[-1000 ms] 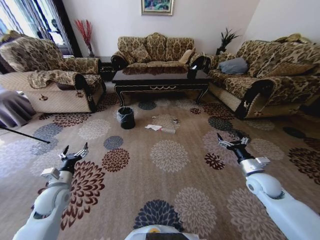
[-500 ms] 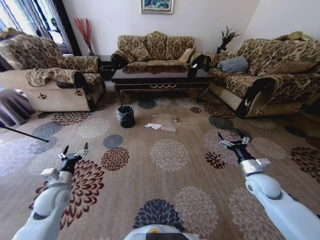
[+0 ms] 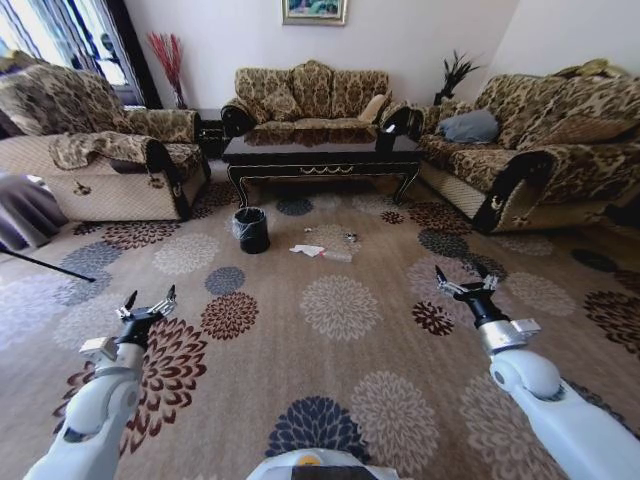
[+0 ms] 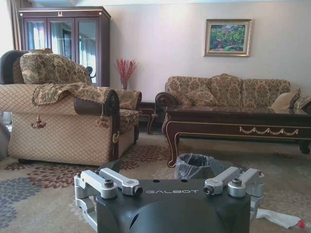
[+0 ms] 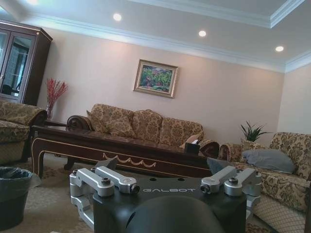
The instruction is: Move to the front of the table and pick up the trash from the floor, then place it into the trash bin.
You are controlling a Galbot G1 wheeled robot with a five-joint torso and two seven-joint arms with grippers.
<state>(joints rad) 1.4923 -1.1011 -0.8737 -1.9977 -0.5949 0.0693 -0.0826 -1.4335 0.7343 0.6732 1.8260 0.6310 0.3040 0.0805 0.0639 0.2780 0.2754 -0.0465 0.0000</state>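
Observation:
The table [image 3: 320, 158] of glossy dark wood stands ahead, in front of the far sofa. On the patterned floor [image 3: 340, 330] before it lies the trash: a crumpled white paper [image 3: 307, 252], a clear bottle [image 3: 338, 257] and a small dark wrapper [image 3: 350, 239]. The black trash bin [image 3: 251, 231] with its clear liner stands left of the litter, near the table's left leg. My left gripper [image 3: 150, 301] and right gripper [image 3: 462, 283] are both open and empty, held low over the carpet well short of the trash. The left wrist view shows the bin [image 4: 194, 165], the table [image 4: 233, 124] and the paper [image 4: 276, 218].
An armchair [image 3: 110, 165] flanks the left side and a long sofa [image 3: 530, 150] the right. A thin dark rod [image 3: 45, 265] lies on the floor at far left. Open carpet stretches between me and the litter.
The whole head picture has shifted slightly, so the camera has moved. Both arms hold the same pose with their grippers open. The trash and the bin lie where they were.

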